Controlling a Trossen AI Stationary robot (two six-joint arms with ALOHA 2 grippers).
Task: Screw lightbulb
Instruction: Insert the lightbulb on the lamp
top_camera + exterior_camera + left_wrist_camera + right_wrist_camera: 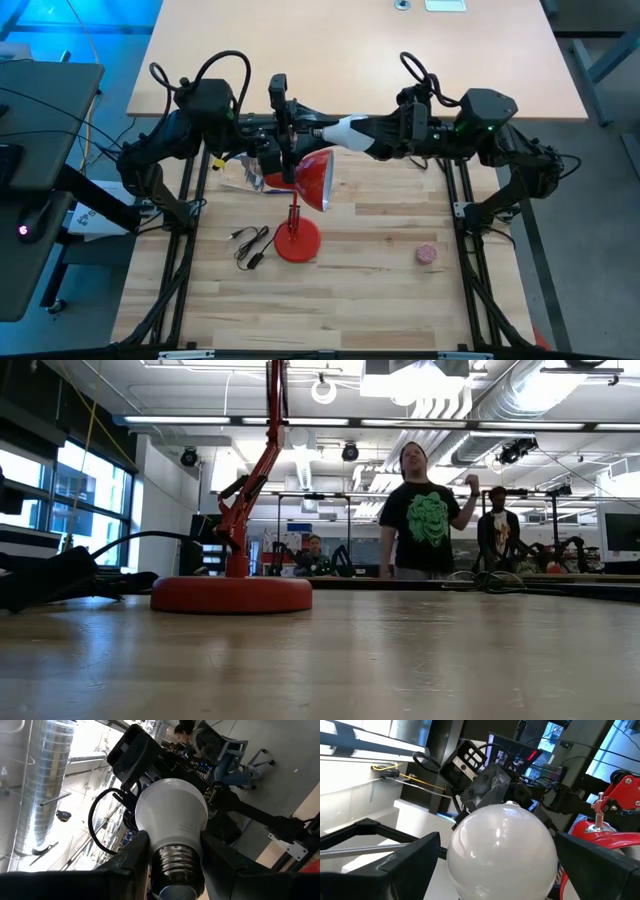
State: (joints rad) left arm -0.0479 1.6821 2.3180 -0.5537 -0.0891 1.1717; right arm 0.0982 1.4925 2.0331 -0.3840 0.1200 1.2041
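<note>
The white lightbulb (pixel 345 130) is held in the air between my two grippers, above the far part of the table, its grey screw base (pixel 175 870) toward my left gripper (pixel 320 130). My right gripper (pixel 364 134) comes from the right and is around the round globe (pixel 502 850). The red lamp stands below, with its shade (pixel 315 180) tipped and its round base (pixel 297 242) on the table. The base also shows in the low view (pixel 232 593). Neither gripper shows in the low view. My left gripper pinches the bulb's screw base between its two fingers (pixel 137 852), coming level from the table's left. The bulb lies level and clear of the table. My right gripper has its two fingers (pixel 420 855) open on opposite sides of the globe (pixel 465 870), coming level from the right.
A black cable with a plug (pixel 250 246) lies left of the lamp base. A small pink ball (pixel 428 254) lies on the table at the right. People stand in the room beyond the table (pixel 425 510).
</note>
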